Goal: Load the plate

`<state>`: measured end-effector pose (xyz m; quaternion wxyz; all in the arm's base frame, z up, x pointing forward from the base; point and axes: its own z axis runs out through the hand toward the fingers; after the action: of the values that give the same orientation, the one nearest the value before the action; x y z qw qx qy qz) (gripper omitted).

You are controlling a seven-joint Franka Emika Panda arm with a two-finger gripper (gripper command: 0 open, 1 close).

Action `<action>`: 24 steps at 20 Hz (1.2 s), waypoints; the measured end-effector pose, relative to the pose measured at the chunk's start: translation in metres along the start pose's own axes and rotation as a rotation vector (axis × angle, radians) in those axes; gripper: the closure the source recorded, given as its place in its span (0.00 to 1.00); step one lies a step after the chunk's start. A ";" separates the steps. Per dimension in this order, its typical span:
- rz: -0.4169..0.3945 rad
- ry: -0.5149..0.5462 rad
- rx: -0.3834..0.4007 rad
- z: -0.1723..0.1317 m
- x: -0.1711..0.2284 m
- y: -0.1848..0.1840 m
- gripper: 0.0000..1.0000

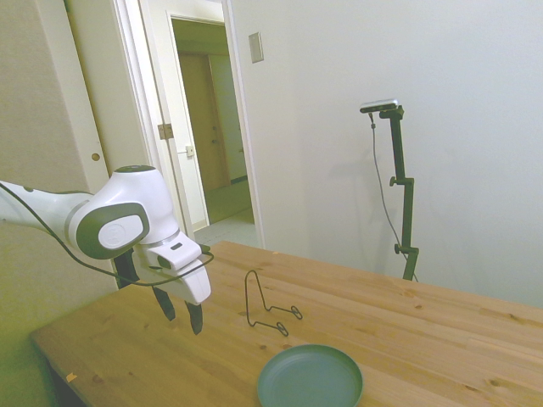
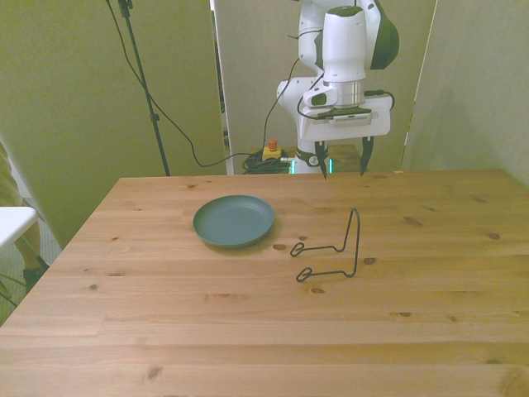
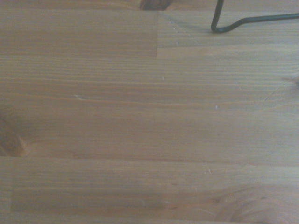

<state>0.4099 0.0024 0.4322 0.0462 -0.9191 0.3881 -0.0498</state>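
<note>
The teal-green plate (image 1: 310, 377) (image 2: 235, 220) lies flat on the wooden table (image 2: 248, 322), toward the front view's left. A thin black wire stand (image 1: 265, 305) (image 2: 335, 247) sits upright beside it, toward the front view's right; a piece of its wire (image 3: 252, 21) shows in the wrist view. My gripper (image 1: 181, 312) (image 2: 342, 160) hangs open and empty above the table's far edge, behind the wire stand, well apart from the plate.
Bare wood fills most of the wrist view. A white object (image 2: 12, 223) stands off the table at the front view's left edge. Cables and a red-topped box (image 2: 270, 150) lie by my base behind the table.
</note>
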 end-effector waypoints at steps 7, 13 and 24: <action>0.067 0.073 -0.100 0.013 0.017 0.005 0.00; 0.162 0.181 -0.257 0.057 0.058 0.006 0.00; 0.221 0.299 -0.395 0.087 0.112 0.032 0.00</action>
<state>0.4760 -0.0961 0.3483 -0.1865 -0.8449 0.4907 -0.1029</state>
